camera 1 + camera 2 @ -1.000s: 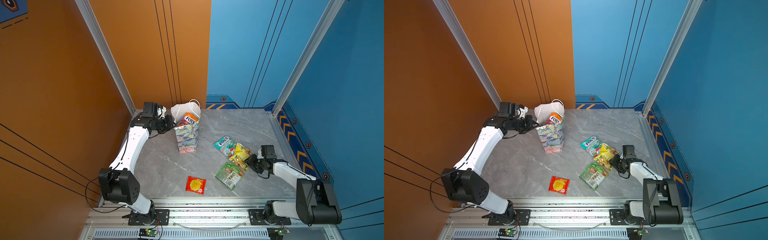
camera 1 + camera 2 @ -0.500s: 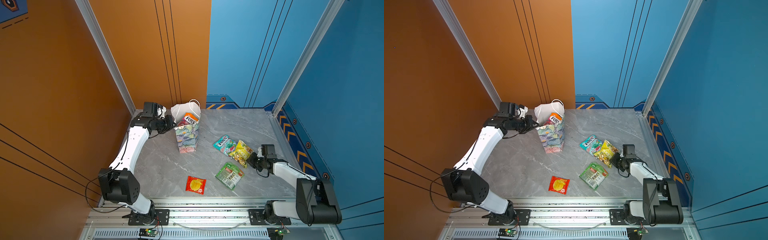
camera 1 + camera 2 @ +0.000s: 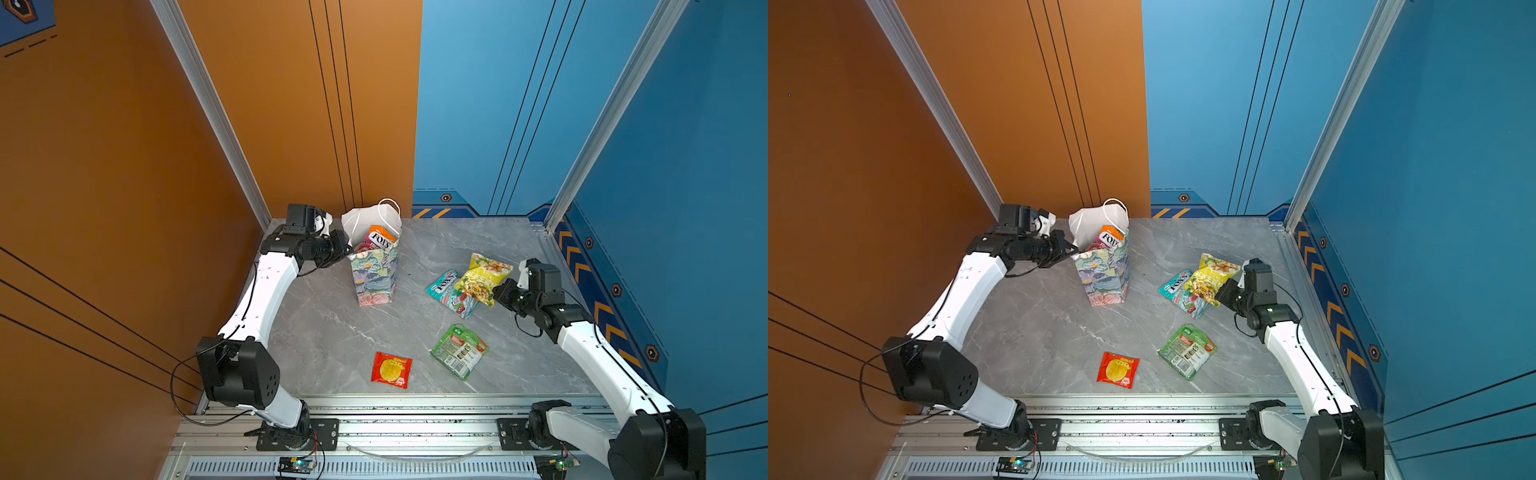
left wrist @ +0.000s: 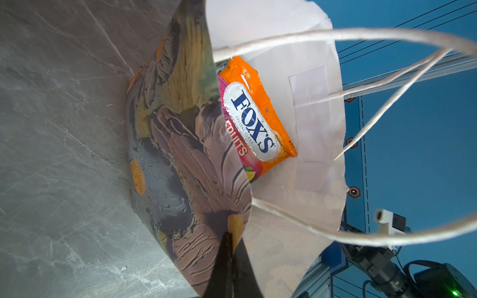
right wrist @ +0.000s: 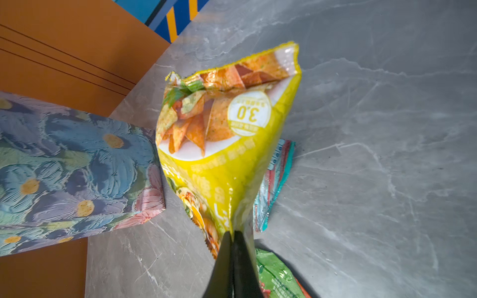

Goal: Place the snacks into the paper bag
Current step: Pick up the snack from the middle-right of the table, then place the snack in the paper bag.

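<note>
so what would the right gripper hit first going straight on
The right gripper, shut on the yellow chips pouch, points across the teal FOX'S packet, probably first, then the paper bag; height unclear.

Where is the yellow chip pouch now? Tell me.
In both top views the yellow chip pouch is on the robot's right side, pinched at a corner by the right hand, overlapping the teal FOX'S packet.

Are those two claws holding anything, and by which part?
The left gripper pinches the paper bag by its top rim; the right gripper pinches the yellow pouch by one edge.
</note>
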Controlling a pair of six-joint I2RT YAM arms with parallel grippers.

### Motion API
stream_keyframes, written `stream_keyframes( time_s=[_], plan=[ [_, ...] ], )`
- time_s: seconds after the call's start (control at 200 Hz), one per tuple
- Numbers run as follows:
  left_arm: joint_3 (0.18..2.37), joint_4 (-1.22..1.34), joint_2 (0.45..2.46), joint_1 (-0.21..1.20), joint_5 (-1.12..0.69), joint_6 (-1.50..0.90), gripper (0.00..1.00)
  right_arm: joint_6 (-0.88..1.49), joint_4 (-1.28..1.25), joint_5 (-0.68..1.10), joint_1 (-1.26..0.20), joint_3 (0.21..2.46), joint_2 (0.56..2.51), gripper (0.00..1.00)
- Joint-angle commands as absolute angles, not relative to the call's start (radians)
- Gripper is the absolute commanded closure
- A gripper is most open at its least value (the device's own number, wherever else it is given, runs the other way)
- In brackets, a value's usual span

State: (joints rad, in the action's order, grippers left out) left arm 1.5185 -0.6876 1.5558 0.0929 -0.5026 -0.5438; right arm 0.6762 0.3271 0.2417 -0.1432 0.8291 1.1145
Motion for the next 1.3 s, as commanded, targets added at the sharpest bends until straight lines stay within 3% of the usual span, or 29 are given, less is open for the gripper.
stream_keyframes(
  time_s=[0.0, 0.776, 1.291],
  plan=[
    [1.512, -0.688, 1.543, 0.104, -0.524, -0.544, 1.00, 0.636, 0.404, 0.175, -0.196, 0.919, 1.105, 1.00],
    [1.522, -0.687, 1.544, 0.104, -0.528, -0.550, 1.00, 0.448, 0.451, 0.115, -0.549, 1.752, 1.552, 1.00],
    [1.537, -0.688, 1.548, 0.106, -0.528, -0.554, 1.00, 0.364, 0.695, -0.036, -0.683, 2.183, 1.839, 1.00]
  ],
)
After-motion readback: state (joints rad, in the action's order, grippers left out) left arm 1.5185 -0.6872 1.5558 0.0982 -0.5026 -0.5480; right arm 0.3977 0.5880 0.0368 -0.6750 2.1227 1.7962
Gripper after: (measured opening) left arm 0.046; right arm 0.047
